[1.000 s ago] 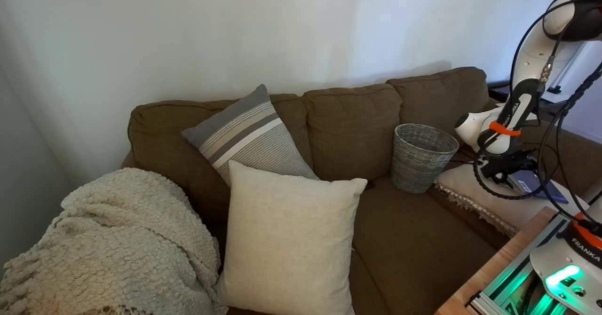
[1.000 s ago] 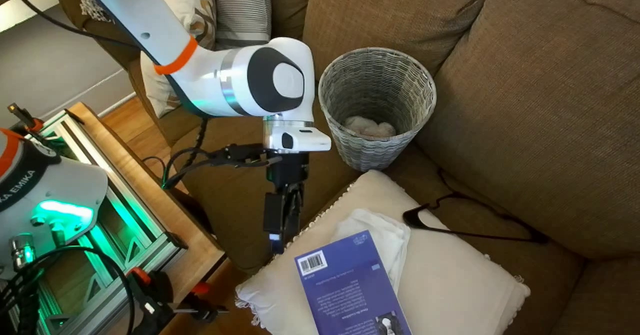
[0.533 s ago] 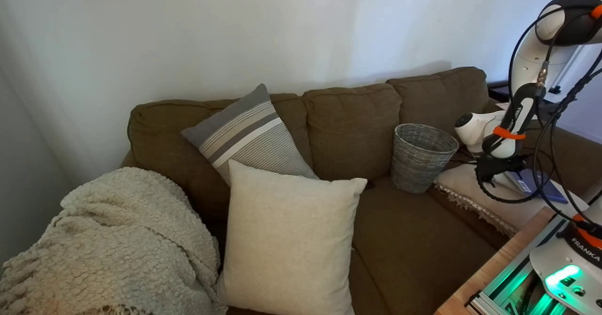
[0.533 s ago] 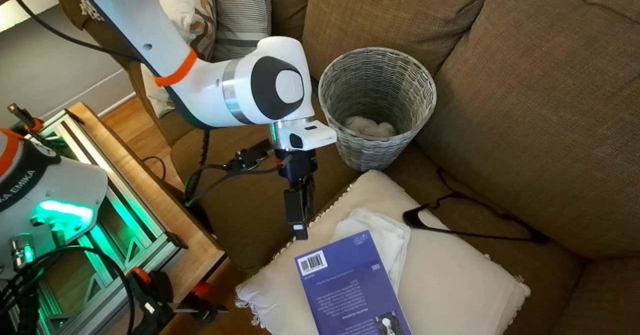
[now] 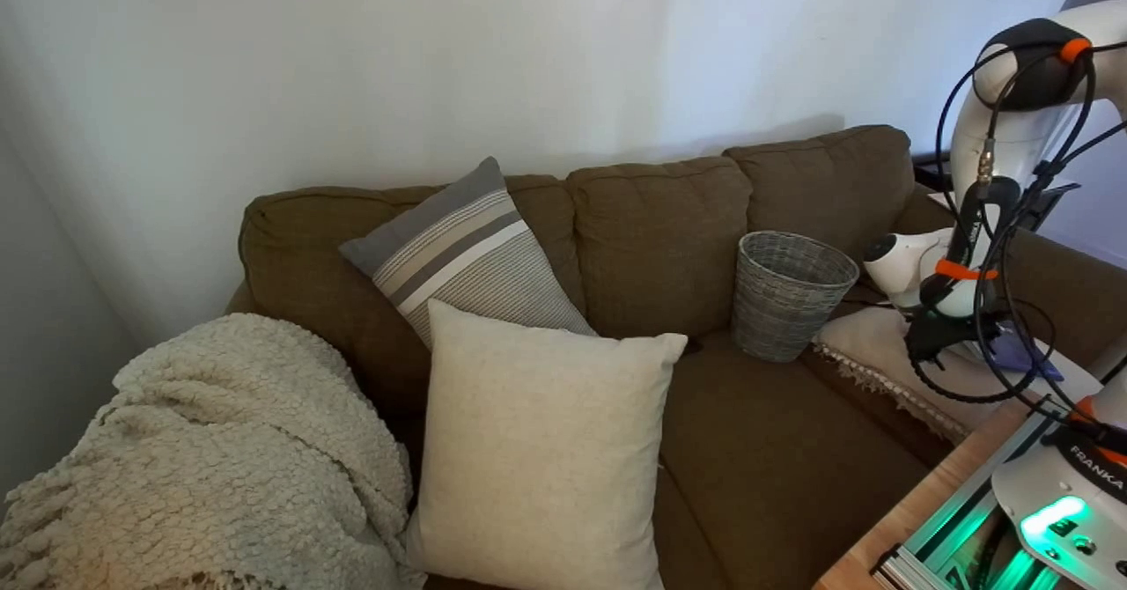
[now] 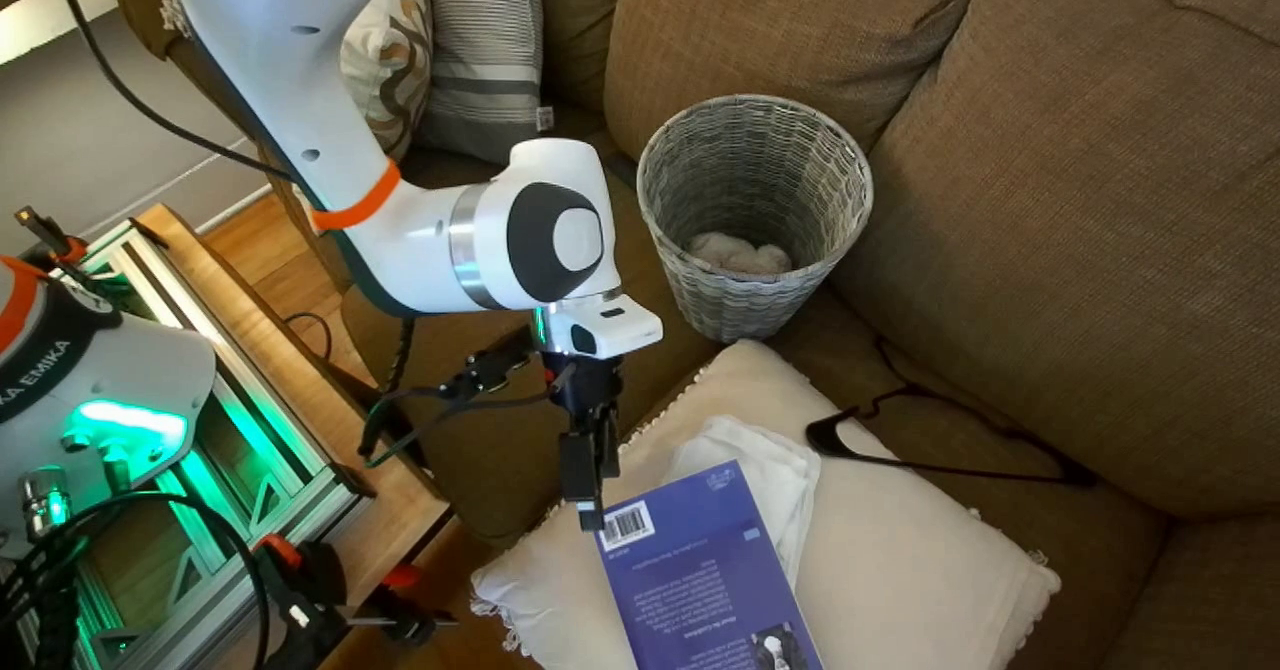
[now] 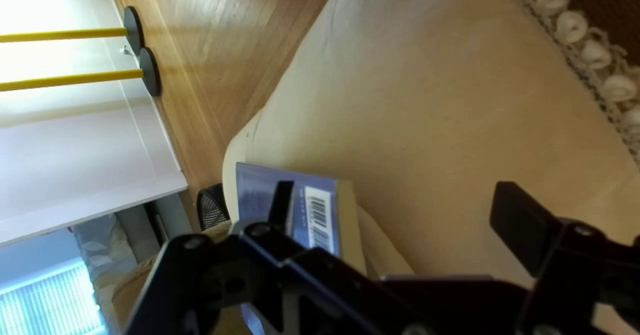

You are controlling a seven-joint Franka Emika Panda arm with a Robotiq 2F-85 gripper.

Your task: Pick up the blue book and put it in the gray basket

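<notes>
Plainly released, the end effector (image 7: 400,212) holds its two fingers wide apart above the cream pillow (image 6: 880,550), near the barcode end of the blue book (image 6: 703,572) (whether either finger touches it, I can't tell). That book lies on the pillow, barcode side up, partly over a white cloth (image 6: 775,468), while the gray basket (image 6: 735,308) stands on the sofa (image 5: 784,449) near the pillow's corner.

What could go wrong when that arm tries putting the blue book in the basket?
The book lies on a pillow, which may sink when the gripper presses down, spoiling the grip. The white cloth seems partly under the book, so it might get dragged along. A bump could tip the basket, which narrows toward its base.
</notes>
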